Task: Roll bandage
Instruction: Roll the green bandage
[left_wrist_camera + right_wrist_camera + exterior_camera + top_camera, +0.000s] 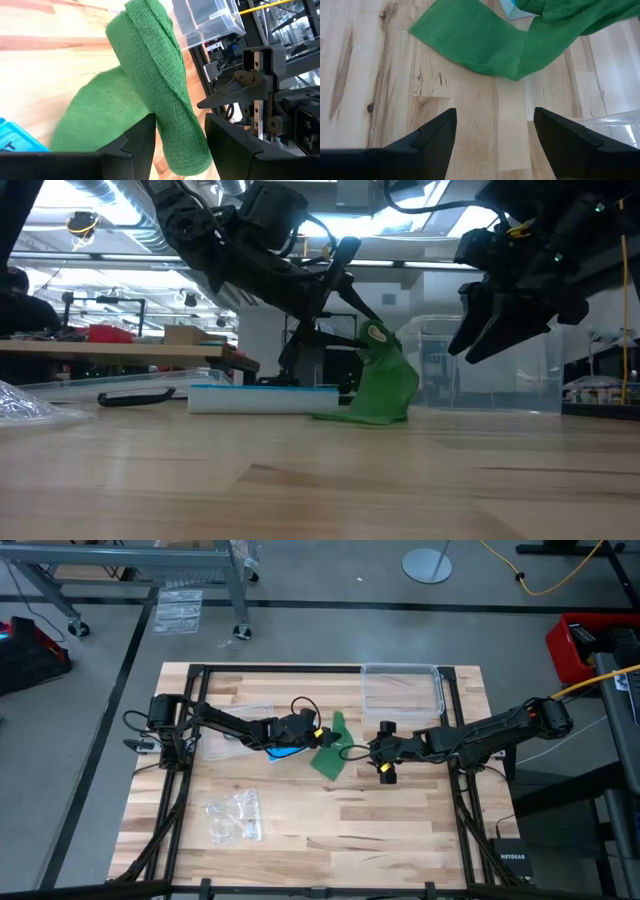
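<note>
I am holding up one end of the bandage (165,90) between the fingers of my left gripper (177,137), jaws spread about as wide as the bunched green fabric; whether I am pinching it I cannot tell. Its other end is lying on the worktop (400,820) beside the blue and white pill organizer (265,398). My right gripper (495,137) is hovering open just beside it, empty. Rolling is barely beginning, I judge; next I need a firm pinch and a turn. The low view and the left wrist view are showing the strip lifted upright.
</note>
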{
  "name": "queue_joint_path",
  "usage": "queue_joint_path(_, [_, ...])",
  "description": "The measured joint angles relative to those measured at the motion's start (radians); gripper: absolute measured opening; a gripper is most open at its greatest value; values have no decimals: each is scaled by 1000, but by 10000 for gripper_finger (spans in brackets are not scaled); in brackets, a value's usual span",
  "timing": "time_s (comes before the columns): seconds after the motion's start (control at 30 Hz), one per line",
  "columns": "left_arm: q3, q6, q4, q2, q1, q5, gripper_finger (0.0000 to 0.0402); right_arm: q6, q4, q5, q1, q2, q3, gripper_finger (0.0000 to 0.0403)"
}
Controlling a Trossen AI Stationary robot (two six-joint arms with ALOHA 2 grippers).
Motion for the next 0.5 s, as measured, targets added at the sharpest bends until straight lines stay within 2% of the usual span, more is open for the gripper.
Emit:
queue_joint_path(0.3, [7, 31, 20, 0, -1, -40, 162, 0, 0, 0, 0, 0, 0, 271])
queue_joint_path(0.5, [66, 15, 20, 59, -33, -29, 162, 0, -2, -1, 0, 0, 0, 271])
